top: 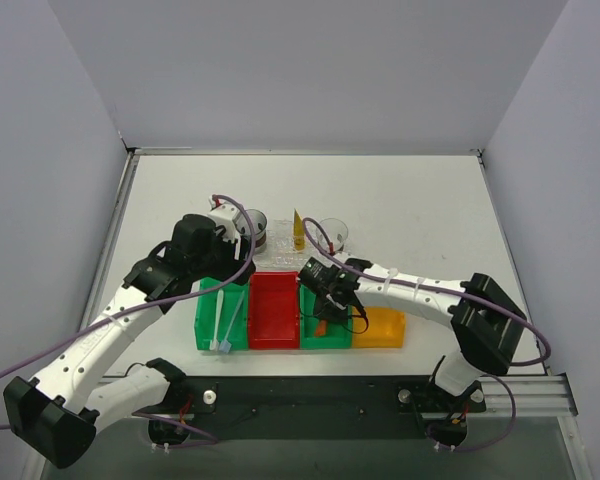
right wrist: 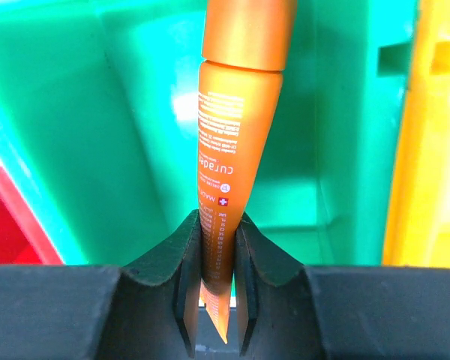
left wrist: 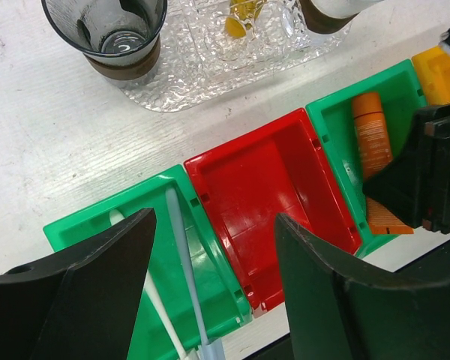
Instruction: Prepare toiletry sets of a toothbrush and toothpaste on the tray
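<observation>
An orange toothpaste tube (right wrist: 236, 135) lies in the right green bin (right wrist: 97, 150), and my right gripper (right wrist: 219, 247) is shut on its flat tail end. From above, the right gripper (top: 325, 298) sits low over that bin, with the tube's tail (top: 321, 327) showing under it. My left gripper (left wrist: 214, 247) hangs open above the left green bin (left wrist: 90, 217). In that bin a pale blue toothbrush (left wrist: 181, 255) and a white toothbrush (left wrist: 154, 300) lie side by side. The clear bumpy tray (left wrist: 195, 75) is behind the bins, with a yellow-orange tube (top: 298, 230) on it.
Two clear cups (top: 252, 228) (top: 332, 235) stand at the tray's two ends. A red bin (top: 273, 310) sits between the green ones. A yellow-orange bin (top: 380, 327) closes the row at the right. The arm bases and a black rail (top: 310, 400) line the near edge.
</observation>
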Controlling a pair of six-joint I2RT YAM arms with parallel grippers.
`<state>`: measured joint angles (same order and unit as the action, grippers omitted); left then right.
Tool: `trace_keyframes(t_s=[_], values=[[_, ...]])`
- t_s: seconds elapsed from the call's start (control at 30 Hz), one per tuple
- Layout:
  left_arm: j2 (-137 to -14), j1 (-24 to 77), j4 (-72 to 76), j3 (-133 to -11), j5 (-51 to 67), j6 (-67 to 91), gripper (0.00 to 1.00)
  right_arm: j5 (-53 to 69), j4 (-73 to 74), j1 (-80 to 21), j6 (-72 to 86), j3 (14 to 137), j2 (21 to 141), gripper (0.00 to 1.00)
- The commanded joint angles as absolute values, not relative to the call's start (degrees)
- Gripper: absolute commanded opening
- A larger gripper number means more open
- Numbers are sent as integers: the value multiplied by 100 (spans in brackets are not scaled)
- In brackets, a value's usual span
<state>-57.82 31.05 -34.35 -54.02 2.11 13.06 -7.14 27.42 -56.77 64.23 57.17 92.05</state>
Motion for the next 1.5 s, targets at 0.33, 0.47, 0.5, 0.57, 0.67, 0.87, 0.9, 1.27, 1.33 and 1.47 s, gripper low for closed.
trace_keyframes(t_s=[0.33,0.47,0.5,0.57,0.67,0.87,0.9,1.27,1.33,1.47], values=[[-5406,3015,-3498,-5590,808,703,75,780,4201,-5090,5495,6592,7726,0],[-5073,3015,-3131,-5458,1352,536,75,1949,4438,-4773,5247,6802,7436,0],[-5010,3023,-3042,-5371,1754,414,75,2195,4525,-4712,5221,6855,7366,0],[-4835,3032,-2717,-5256,2134,299,75,2951,4579,-4589,5203,7083,7339,0],[-4510,3102,-2453,-4932,2189,246,75,3950,4632,-4483,5369,7364,7374,0],[-3894,3243,-1460,-4193,2320,176,76,4965,4623,-4298,5879,7760,7479,0],[-3911,3261,-1346,-4158,2381,150,76,5157,4614,-4185,6028,7804,7479,0],[-4535,3946,149,-3955,2417,-527,77,6275,4614,-3990,6723,8024,7778,0],[-4631,3981,167,-4043,2601,-510,77,6371,4614,-3990,6759,8138,7901,0],[-4492,4060,228,-3973,2943,-308,78,6434,4623,-3990,6855,8349,8068,0]])
